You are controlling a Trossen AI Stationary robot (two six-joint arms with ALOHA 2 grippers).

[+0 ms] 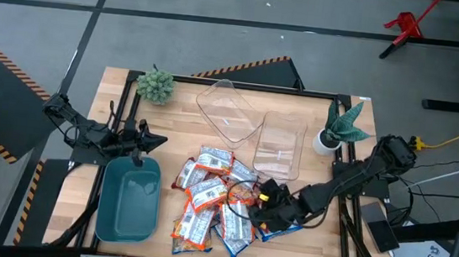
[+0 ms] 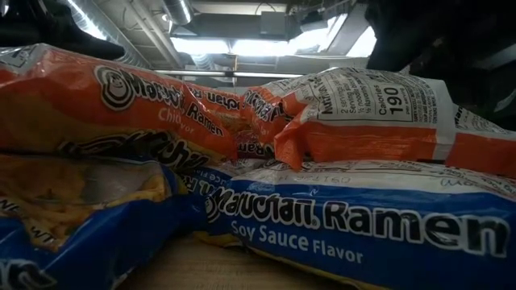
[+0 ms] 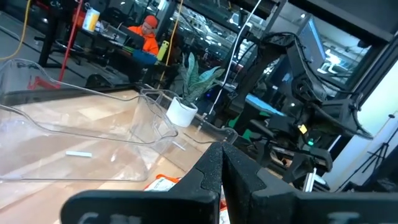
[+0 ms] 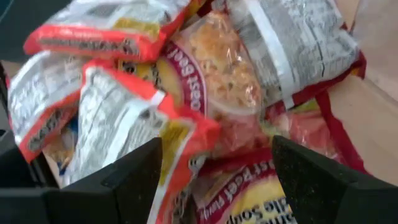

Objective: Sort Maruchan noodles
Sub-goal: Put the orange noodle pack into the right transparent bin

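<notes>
The Maruchan noodles (image 1: 210, 198) lie in a loose heap on the near middle of the table, orange, red-brown and blue packets overlapping. The low view shows a blue soy-sauce packet (image 2: 355, 221) under orange ones (image 2: 363, 121). My right gripper (image 1: 258, 200) is open at the heap's right side. In its wrist view my right gripper (image 4: 214, 180) has one finger on each side of a red-brown beef packet (image 4: 217, 93). My left gripper (image 1: 159, 139) is shut and waits over the table's left part, just beyond the teal bin; its wrist view shows my left gripper (image 3: 221, 165) closed. My right gripper is open low over the heap, slanting down from the table's right. Whether its fingertips (image 4: 140, 177) touch the packets I cannot tell.
A teal bin (image 1: 127, 211) sits at the near left. Two clear plastic bins (image 1: 229, 112) (image 1: 280, 146) stand beyond the heap. One small potted plant (image 1: 156, 85) is at the far left corner and another (image 1: 341, 127) at the far right. A person sits in the room behind.
</notes>
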